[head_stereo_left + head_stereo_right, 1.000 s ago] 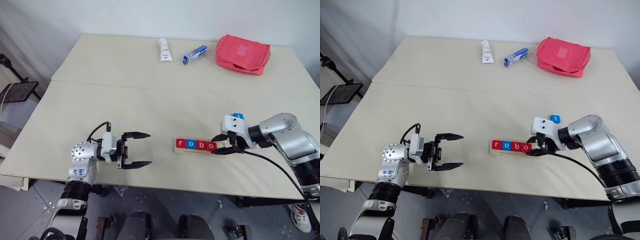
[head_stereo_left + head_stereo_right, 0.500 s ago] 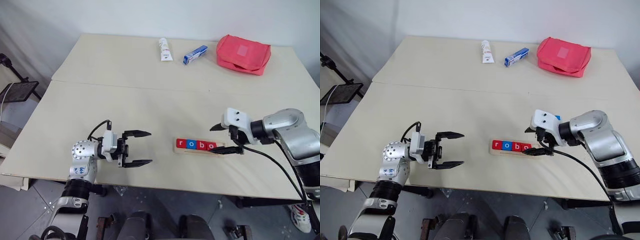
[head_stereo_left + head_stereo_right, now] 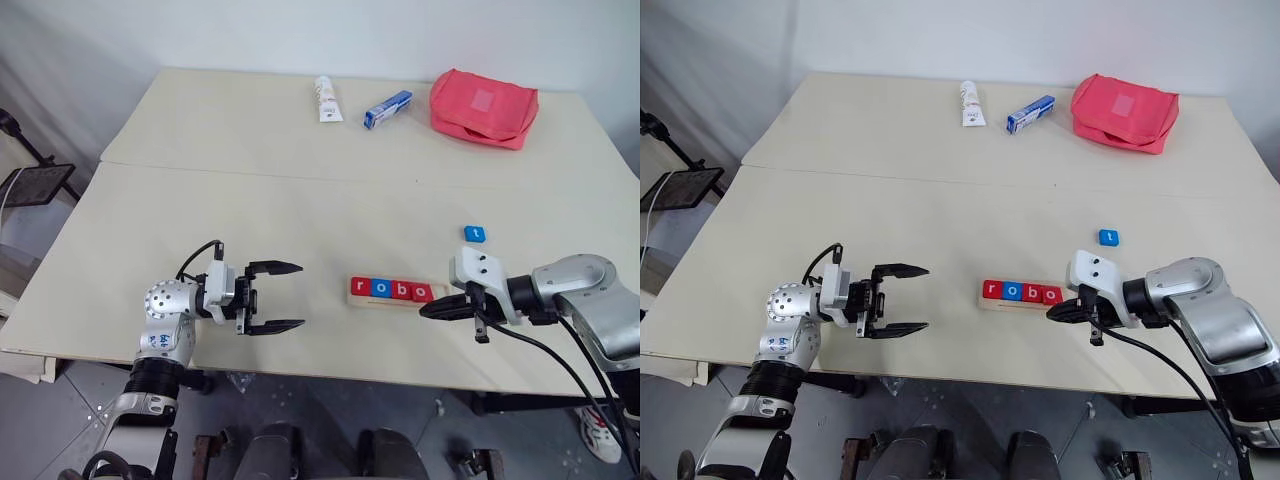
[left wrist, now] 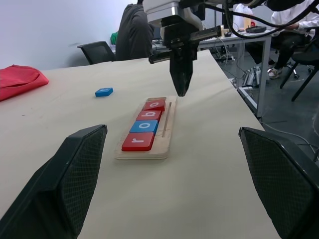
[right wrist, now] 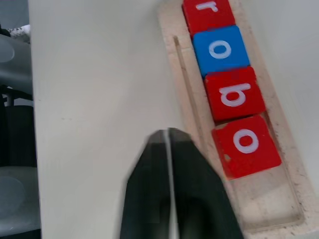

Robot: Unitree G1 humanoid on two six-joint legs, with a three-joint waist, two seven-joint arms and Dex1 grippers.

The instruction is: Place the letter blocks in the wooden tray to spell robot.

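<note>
The wooden tray [image 3: 391, 303] lies near the table's front edge, right of centre. Four letter blocks [image 3: 391, 289] sit in it side by side: red r, blue o, red b, red o [image 5: 245, 144]. The tray's right-end slot [image 5: 264, 209] is bare. A blue t block [image 3: 475, 234] lies loose on the table behind and to the right of the tray. My right gripper [image 3: 432, 311] is shut and holds nothing; its tip is just in front of the tray's right end. My left gripper [image 3: 290, 296] stands open and empty, left of the tray, pointing toward it.
At the table's far side lie a white tube [image 3: 326, 98], a blue-and-white box [image 3: 389, 108] and a red pouch [image 3: 484, 108]. A seam [image 3: 250, 172] runs across the table. The front edge [image 3: 380, 378] is close to both grippers.
My right gripper opened wide, then shut, and drew back from the tray's right end toward the front edge. The blue t block, partly hidden half a second ago, shows in full. The left gripper kept still.
</note>
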